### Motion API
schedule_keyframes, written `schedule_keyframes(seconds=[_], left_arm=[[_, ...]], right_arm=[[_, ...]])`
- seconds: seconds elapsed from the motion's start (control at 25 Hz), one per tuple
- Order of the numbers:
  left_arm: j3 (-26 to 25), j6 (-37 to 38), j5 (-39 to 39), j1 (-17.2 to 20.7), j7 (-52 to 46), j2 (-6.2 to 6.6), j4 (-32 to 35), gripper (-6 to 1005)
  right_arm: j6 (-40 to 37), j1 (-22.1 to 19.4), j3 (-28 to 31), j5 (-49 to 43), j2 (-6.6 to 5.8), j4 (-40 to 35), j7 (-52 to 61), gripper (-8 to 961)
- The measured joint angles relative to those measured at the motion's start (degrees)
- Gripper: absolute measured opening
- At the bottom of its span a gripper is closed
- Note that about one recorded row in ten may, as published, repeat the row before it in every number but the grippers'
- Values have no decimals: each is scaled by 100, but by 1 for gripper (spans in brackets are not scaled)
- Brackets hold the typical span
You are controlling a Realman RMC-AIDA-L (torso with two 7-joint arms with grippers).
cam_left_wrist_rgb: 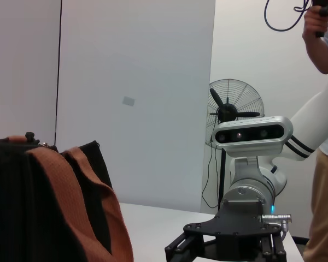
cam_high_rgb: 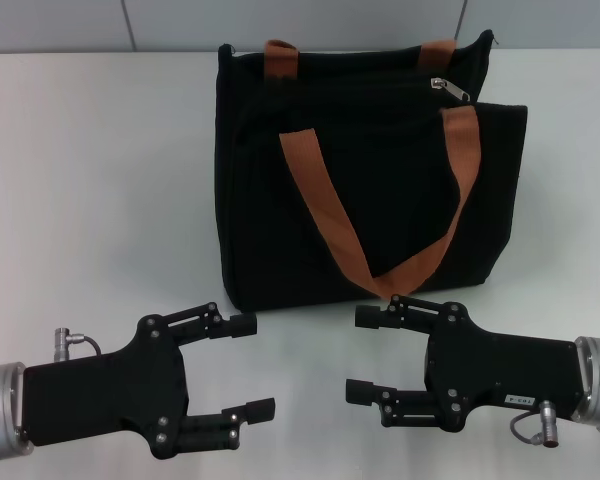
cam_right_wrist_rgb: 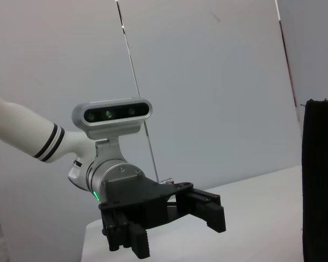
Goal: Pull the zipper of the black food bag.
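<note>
Both grippers wait low in frame, bag standing upper centre.

The black food bag [cam_high_rgb: 365,180] stands upright, zipper pull [cam_high_rgb: 450,88] at its upper right. Left gripper [cam_high_rgb: 245,367] and right gripper [cam_high_rgb: 365,355] gape wide, holding nothing. Whichever goes should pinch the tab squarely while the other steadies the bag.

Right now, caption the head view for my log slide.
Black food bag upright on the white table, zipper pull at its top right; left gripper and right gripper open in front.
</note>
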Motion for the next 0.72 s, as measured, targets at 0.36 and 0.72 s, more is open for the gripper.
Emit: schedule_keyframes(seconds=[0.36, 0.72], left_arm=[[-5, -17, 7, 7, 0, -6, -6, 785], [4, -54, 7, 8, -2, -23, -6, 784]], right_arm=[[-6, -9, 9, 6, 9, 39, -5, 784], [30, -3, 24, 17, 9, 66, -4, 784]])
